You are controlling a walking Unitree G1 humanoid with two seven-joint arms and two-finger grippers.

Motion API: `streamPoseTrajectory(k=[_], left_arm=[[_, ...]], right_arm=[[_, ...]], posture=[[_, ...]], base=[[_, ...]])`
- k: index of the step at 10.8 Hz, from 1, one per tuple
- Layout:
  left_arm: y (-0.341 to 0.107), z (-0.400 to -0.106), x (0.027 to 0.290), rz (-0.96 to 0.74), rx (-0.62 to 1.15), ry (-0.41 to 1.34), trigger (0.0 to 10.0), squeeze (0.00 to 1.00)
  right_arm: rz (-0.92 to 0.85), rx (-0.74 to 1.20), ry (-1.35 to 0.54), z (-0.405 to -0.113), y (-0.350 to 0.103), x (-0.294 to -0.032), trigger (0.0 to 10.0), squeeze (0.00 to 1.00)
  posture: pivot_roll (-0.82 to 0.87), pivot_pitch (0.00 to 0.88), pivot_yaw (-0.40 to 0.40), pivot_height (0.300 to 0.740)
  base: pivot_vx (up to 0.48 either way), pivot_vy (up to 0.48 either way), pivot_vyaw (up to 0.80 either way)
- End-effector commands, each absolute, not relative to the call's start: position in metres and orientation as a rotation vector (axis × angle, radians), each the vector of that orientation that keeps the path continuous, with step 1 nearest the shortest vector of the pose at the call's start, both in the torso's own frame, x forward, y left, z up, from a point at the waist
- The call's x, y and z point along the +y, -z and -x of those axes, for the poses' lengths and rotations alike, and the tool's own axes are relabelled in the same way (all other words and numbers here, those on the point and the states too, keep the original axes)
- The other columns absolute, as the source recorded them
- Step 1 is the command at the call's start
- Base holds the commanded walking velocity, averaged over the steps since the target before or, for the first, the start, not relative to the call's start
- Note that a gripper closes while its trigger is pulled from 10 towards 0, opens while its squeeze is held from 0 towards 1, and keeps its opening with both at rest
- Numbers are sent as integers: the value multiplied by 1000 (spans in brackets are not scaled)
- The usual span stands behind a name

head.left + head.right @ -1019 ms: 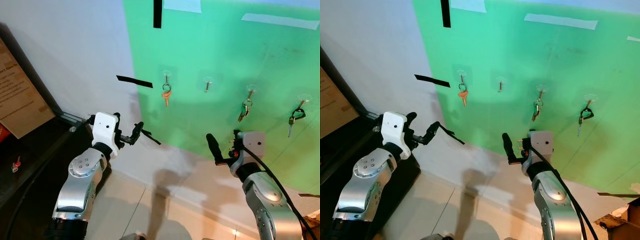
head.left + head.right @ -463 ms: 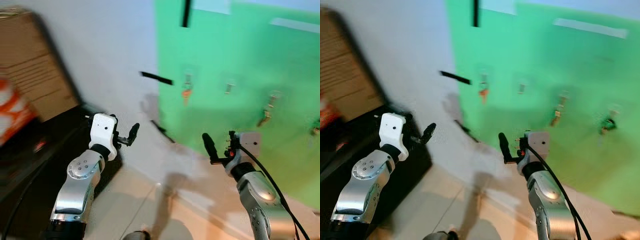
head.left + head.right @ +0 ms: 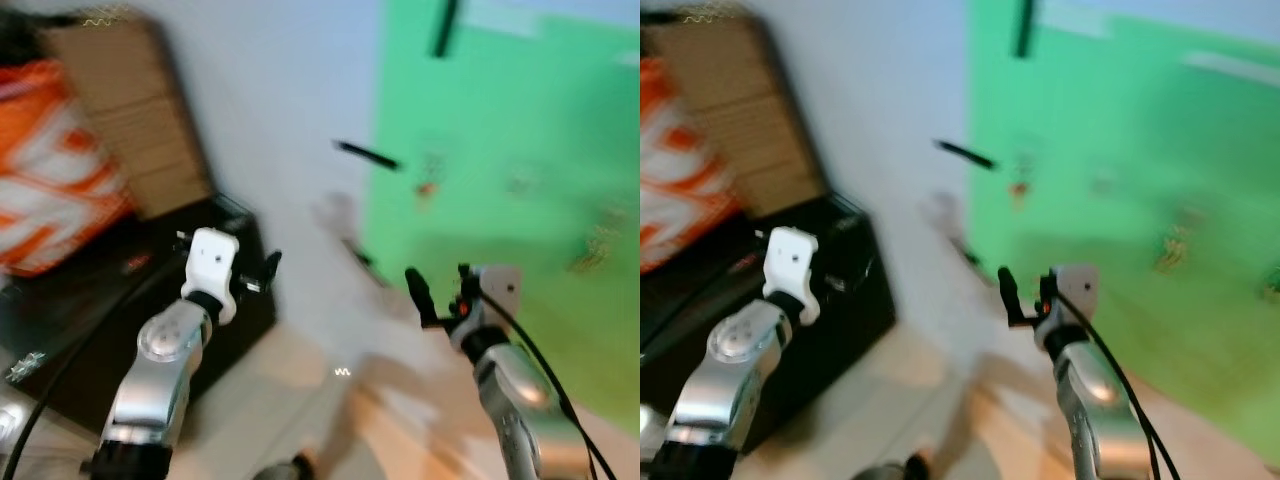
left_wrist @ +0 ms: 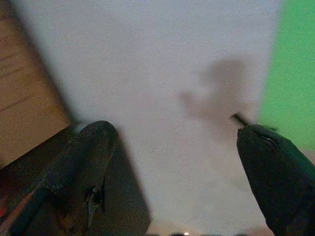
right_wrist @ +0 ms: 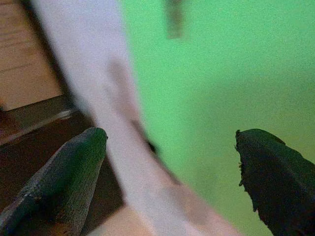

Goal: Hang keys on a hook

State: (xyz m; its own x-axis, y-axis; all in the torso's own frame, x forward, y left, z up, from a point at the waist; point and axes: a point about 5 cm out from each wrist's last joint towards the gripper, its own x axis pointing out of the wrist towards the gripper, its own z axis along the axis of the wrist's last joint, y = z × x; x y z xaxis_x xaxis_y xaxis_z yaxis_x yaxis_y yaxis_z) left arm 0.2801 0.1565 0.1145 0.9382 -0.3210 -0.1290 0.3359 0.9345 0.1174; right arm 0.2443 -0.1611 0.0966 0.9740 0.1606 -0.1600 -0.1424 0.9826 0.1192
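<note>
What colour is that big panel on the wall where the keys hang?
Bright green panel, clearest in the left eye view.

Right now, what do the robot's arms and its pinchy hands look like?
Both arms are shiny silver with rounded joints. Each wrist carries a white boxy block, and a black cable runs along each arm. The left gripper and right gripper each have two long black fingers with rounded tips. The head pictures are blurry, so small markings cannot be made out.

Blurred orange keys point(image 3: 428, 187) hang on the green wall panel point(image 3: 520, 250).
</note>
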Motion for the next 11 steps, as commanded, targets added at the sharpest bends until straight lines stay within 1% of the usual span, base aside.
streamPoseTrajectory(k=[1, 3, 9, 11], left_arm=[[-116, -282, 159, -147, 105, 332, 10000, 0], [-117, -282, 159, -149, 102, 331, 10000, 0], [-119, -280, 164, -140, 103, 304, 10000, 0], [-120, -280, 164, -139, 102, 304, 10000, 0]], right_arm=[[-118, 164, -145, -244, -98, -160, 10000, 1000], [-106, 172, -163, -245, -99, -158, 10000, 1000], [-73, 190, -192, -247, -97, -155, 10000, 1000], [-72, 198, -191, -246, -96, -155, 10000, 1000]], posture=[[-132, 0, 86, 740], [-127, 0, 82, 740], [-117, 0, 76, 740], [-118, 0, 76, 740]], base=[[0, 0, 0], [0, 0, 0], [289, 0, 0], [349, 0, 784]])
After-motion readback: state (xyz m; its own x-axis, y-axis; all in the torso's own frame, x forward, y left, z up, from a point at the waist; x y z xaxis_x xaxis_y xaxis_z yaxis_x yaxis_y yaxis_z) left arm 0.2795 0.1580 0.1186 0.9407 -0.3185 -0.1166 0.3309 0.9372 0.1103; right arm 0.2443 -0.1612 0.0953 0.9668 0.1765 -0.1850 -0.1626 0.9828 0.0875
